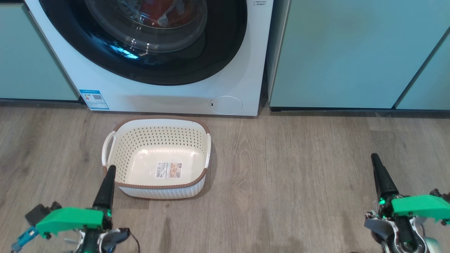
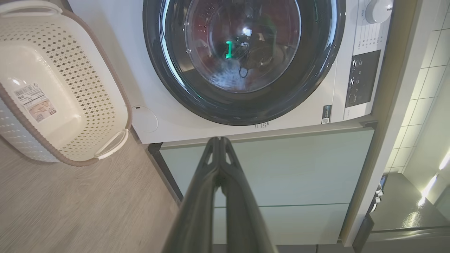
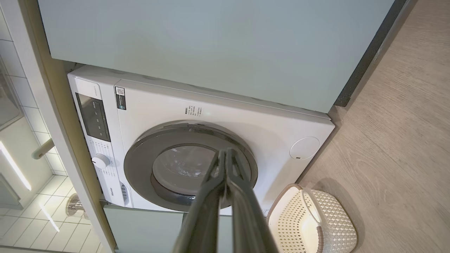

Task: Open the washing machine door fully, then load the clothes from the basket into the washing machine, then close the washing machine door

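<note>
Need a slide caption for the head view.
Empty basket before the washer, door shut, red clothes inside; left claw and right claw shut, empty.

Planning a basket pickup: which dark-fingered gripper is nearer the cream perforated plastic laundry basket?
The left gripper: its shut tip sits by the near left corner of the cream perforated basket; the right gripper stands far off.

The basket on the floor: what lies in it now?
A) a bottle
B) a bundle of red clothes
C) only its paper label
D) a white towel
C: the basket has a bare bottom but for the label, and the clothes show red behind the glass of the shut washing machine door.
</note>
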